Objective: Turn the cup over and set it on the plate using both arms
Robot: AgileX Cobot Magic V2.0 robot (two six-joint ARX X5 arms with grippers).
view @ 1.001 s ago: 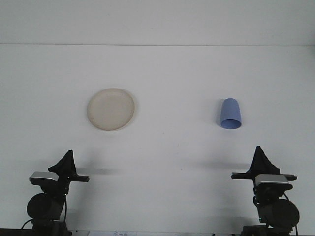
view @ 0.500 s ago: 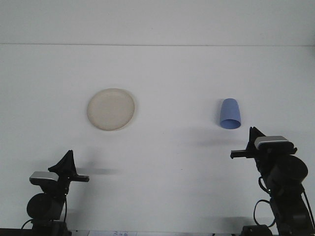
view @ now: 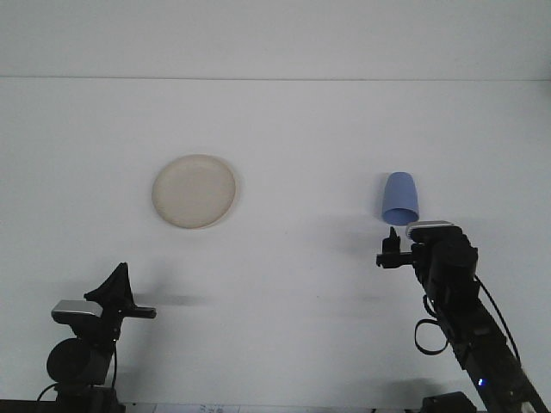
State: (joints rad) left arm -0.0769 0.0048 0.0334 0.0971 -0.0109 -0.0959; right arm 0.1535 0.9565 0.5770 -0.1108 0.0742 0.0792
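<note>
The blue cup (view: 401, 199) lies on the white counter (view: 301, 129), in the right half of the front view. It seems to be on its side or upside down, with the narrow rounded end toward the far wall and the wider end toward the robot; from this camera I cannot say surely which one.

The right hand (view: 393, 248) is just in front of the cup, on the near side of it. The tip of the hand is close under the wide end of the cup in the picture, a little to the left of the cup's middle. It is not around the cup. Whether the tip touches the rim I cannot tell, because the dark parts are small and the height over the counter is not visible. Whether this hand is wide or narrow is also not possible to see here. The right arm (view: 461, 327) goes from the hand down to the lower right corner.

The cream plate (view: 195, 191) is on the left half of the counter, well apart from the cup, and nothing is on it.

The left hand (view: 114, 284) is low at the near left edge, well apart from both the plate and the cup. It points forward and holds nothing. If its opening is wide or narrow, the picture does not show.
</note>
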